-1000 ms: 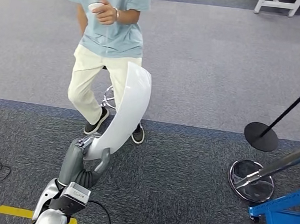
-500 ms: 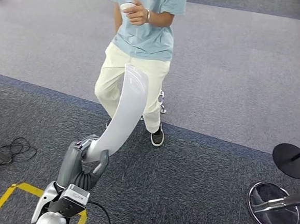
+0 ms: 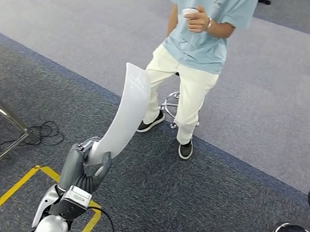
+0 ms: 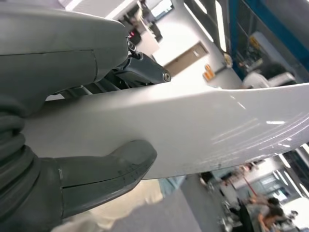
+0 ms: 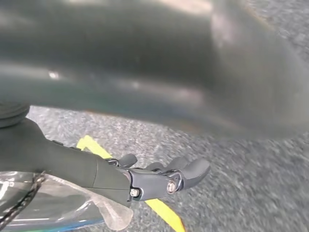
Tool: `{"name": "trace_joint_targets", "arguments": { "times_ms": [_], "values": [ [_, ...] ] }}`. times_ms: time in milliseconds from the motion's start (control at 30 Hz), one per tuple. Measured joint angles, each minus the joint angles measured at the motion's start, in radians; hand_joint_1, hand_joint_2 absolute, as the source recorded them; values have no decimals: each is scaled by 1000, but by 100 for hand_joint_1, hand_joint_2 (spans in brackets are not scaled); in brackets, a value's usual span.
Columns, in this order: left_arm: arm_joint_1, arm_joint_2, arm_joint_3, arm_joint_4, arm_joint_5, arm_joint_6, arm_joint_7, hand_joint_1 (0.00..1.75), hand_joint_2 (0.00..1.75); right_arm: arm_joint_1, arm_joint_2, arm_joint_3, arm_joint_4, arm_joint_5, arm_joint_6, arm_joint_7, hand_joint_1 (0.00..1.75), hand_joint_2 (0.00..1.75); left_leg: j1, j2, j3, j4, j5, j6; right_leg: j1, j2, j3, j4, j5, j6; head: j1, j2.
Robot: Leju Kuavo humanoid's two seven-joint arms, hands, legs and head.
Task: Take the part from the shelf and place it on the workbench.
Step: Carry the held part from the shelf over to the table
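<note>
Left robot hand [image 3: 86, 161]: grips the lower end of the white curved part [image 3: 125, 113], thumb [image 4: 109, 166] under it, fingers [image 4: 144, 70] over it.
Part: held tilted upward above the dark grey carpet [image 3: 171, 192], in front of a person [image 3: 194, 54].
Right robot hand [image 5: 160, 179]: holds nothing, fingers loosely extended, hanging over carpet and yellow floor tape [image 5: 164, 210].

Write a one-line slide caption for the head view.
Robot's left hand holds a long curved white part upright over grey carpet, with a person sitting just beyond it.
</note>
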Motion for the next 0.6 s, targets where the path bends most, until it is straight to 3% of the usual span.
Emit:
{"name": "trace_joint_targets", "arguments": {
  "times_ms": [33, 67, 133, 200, 267, 333, 400, 467, 533, 567, 600],
  "values": [
    [1, 0, 0, 2, 0, 0, 0, 175, 175, 1, 0, -1, 5, 0, -1, 0, 0, 0, 0, -16, 0, 0, -1, 1, 0, 3, -29, 42, -5, 2, 0, 0],
    [1, 0, 0, 5, 1, 0, 0, 175, 175, 2, 0, -2, 9, 0, -1, 0, 0, 0, 1, -32, 1, 1, -1, 0, -1, 4, -41, 47, 11, 5, 0, 0],
    [1, 0, 0, 9, 2, 0, 0, 175, 175, -1, -1, -4, 15, 0, -2, -1, 0, 0, 4, -63, 4, 7, -6, -6, -5, 18, -14, -49, 92, 9, 0, 0],
    [-1, 0, 0, 12, 5, -1, 1, 175, 175, -8, -2, -6, 22, 1, -2, -3, 0, 0, 5, -88, 1, 19, -13, -17, -12, 63, 37, -169, 144, 8, 0, 0],
    [-2, 0, -1, 13, 9, -3, 2, 175, 175, -13, -2, -6, 29, 1, -1, -4, 0, 0, 7, -109, -7, 26, -15, -29, -13, 86, 61, -211, 142, -5, 1, 0],
    [-2, 1, -1, 13, 10, -3, 3, 175, 175, -15, -2, -7, 31, 1, -1, -5, 0, 0, 11, -124, -12, 27, -14, -38, -10, 64, 70, -219, 142, -22, 2, 0],
    [-3, 2, -1, 13, 10, -3, 3, 175, 175, -17, -3, -9, 31, 2, -1, -6, 0, 0, 10, -90, -29, 65, -38, -48, -11, 40, 79, -226, 141, -35, -4, 0],
    [-6, 3, -1, 13, 10, -3, 3, 175, 175, -17, -4, -10, 34, 2, 0, -6, 0, 0, 11, -32, -82, 177, -92, -58, -9, 12, 87, -229, 137, -45, -10, 0],
    [-4, 4, -1, 14, 10, -3, 3, 175, 175, -16, -4, -10, 37, 4, 1, -6, 0, 0, 16, -10, -139, 287, -127, -63, -7, -19, 92, -229, 130, -49, -10, 0],
    [-2, 4, -1, 15, 10, -2, 3, 175, 175, -17, -4, -10, 37, 6, 2, -6, 0, 0, 17, -6, -147, 298, -118, -64, -6, -33, 95, -229, 127, -49, -11, 0],
    [-1, 5, -1, 15, 11, -2, 3, 175, 175, -19, -4, -10, 38, 10, 2, -6, 0, 0, 18, -2, -137, 271, -90, -62, -6, -46, 100, -229, 123, -49, -11, 0]
  ]
}}
